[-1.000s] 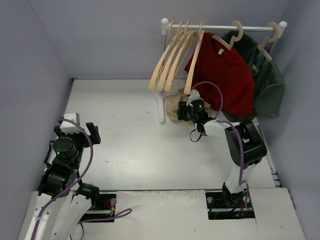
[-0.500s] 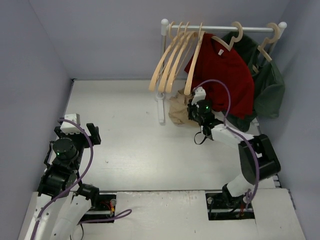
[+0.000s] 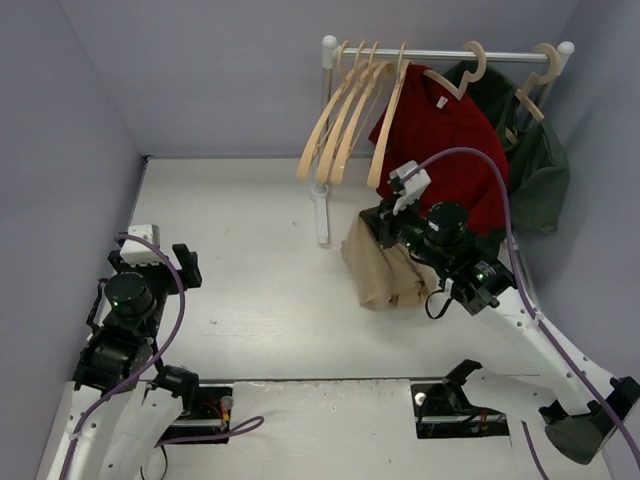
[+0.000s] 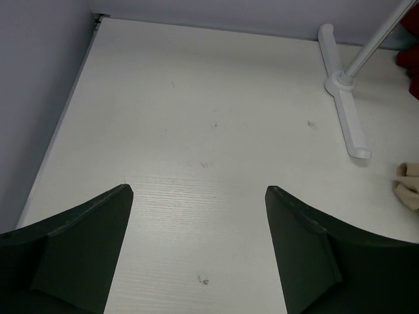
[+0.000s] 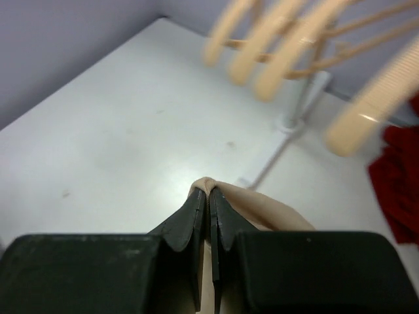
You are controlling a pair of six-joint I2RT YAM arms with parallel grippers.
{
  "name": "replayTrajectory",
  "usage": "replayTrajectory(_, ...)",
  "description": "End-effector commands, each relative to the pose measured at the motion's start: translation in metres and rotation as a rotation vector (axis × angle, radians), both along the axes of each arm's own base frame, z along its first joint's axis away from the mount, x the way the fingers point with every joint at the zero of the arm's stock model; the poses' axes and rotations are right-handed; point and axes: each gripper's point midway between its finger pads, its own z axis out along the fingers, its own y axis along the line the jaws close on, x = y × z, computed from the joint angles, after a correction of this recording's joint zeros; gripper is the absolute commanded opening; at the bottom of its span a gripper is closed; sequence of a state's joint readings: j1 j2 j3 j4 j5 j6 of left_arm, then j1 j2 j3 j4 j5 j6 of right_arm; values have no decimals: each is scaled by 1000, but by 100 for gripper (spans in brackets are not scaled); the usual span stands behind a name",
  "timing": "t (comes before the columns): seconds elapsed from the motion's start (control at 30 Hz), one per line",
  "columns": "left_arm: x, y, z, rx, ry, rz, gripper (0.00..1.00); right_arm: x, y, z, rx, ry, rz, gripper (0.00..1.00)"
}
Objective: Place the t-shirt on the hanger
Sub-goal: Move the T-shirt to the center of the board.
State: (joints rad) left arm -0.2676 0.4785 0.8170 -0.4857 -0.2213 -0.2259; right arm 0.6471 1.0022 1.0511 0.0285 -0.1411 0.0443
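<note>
Two arms work over the table [image 3: 250, 220]. Near its left edge, the left gripper [image 4: 198, 190] hovers with jaws spread wide, grasping nothing. Farther in, right of centre, the right gripper [image 5: 209, 196] is clenched on a fold of the t-shirt [image 3: 385, 275], which drapes below it. At the far edge, four bare hangers [image 3: 340, 125] hang on the rack [image 3: 440, 57] beside a red shirt [image 3: 450, 150] and a green garment [image 3: 540, 170].
</note>
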Motion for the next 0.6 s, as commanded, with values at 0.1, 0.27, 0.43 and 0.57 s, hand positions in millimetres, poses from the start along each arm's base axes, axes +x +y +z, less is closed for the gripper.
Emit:
replayTrajectory(0.1, -8, 0, 59, -43, -43, 2, 78, -54, 94, 97, 87, -125, 352, 0)
replayTrajectory(0.27, -30, 12, 104, -55, -109, 31, 78, -98, 138, 196, 183, -326, 570, 0)
replayTrajectory(0.43, -51, 22, 132, -68, -205, 55, 78, -116, 121, 231, 204, -453, 589, 0)
replayTrajectory(0.57, -55, 27, 133, -46, -216, 65, 78, -111, 107, 207, 159, -438, 530, 0)
